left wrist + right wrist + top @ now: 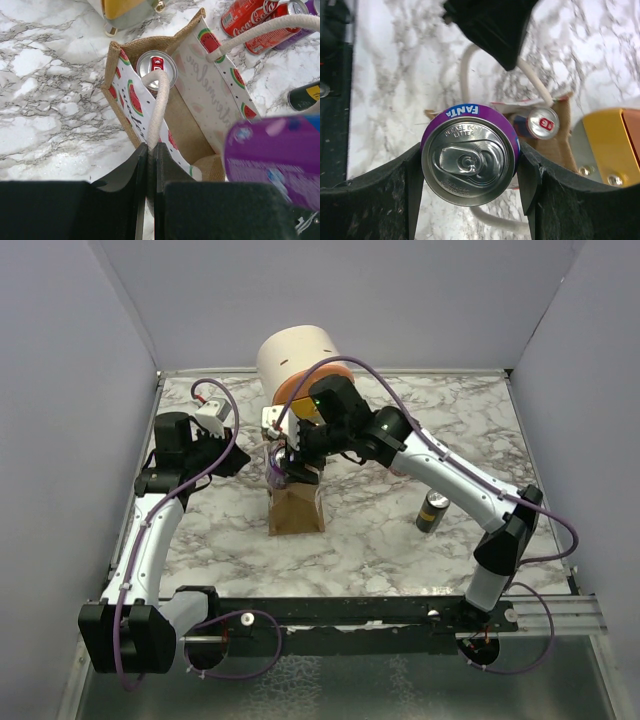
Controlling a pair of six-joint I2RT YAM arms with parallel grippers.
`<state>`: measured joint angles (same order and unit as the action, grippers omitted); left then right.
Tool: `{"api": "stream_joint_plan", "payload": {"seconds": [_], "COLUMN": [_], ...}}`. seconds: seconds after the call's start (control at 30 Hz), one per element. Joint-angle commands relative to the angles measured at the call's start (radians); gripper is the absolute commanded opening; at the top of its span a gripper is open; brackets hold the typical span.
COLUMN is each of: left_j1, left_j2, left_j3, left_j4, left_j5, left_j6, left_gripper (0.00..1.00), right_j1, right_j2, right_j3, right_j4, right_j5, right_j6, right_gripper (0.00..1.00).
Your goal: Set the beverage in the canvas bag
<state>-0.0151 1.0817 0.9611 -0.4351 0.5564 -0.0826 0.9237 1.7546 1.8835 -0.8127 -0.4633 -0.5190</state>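
Observation:
The canvas bag (295,508) stands upright mid-table, tan with watermelon-print lining (210,85). A silver-topped can with a red tab (156,68) stands inside it. My left gripper (151,150) is shut on one cream rope handle (156,107) and holds the bag's mouth open; in the top view it is (256,453) just left of the bag. My right gripper (470,160) is shut on a purple Fanta can (468,160), upright, just above the bag's left rim. The purple can shows blurred at the right of the left wrist view (275,160).
A cream-and-orange rounded drawer box (300,365) stands right behind the bag. A dark can (432,512) stands to the right. In the left wrist view, red cola cans (247,17) and a dark can with a yellow label (305,95) lie beyond the bag.

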Motion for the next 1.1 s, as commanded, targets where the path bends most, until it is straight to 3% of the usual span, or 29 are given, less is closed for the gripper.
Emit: {"api": "stream_joint_plan", "payload": {"seconds": [0.0, 0.27, 1.07], "left_j1": [0.003, 0.003, 0.003], "left_j2": [-0.019, -0.036, -0.060], "left_j3": [0.001, -0.020, -0.039], "left_j4": [0.006, 0.006, 0.020], "left_j5": [-0.010, -0.011, 0.018], "left_j6": [0.004, -0.014, -0.018], "left_gripper": [0.00, 0.00, 0.00], "right_j1": [-0.002, -0.025, -0.155], "right_j2": [0.043, 0.149, 0.323], "right_j3": [0.039, 0.091, 0.201], "right_j4": [0.115, 0.153, 0.025], "right_j5": [0.209, 0.298, 0.193], "right_j6": [0.061, 0.064, 0.073], "right_gripper": [0.30, 0.27, 0.27]}}
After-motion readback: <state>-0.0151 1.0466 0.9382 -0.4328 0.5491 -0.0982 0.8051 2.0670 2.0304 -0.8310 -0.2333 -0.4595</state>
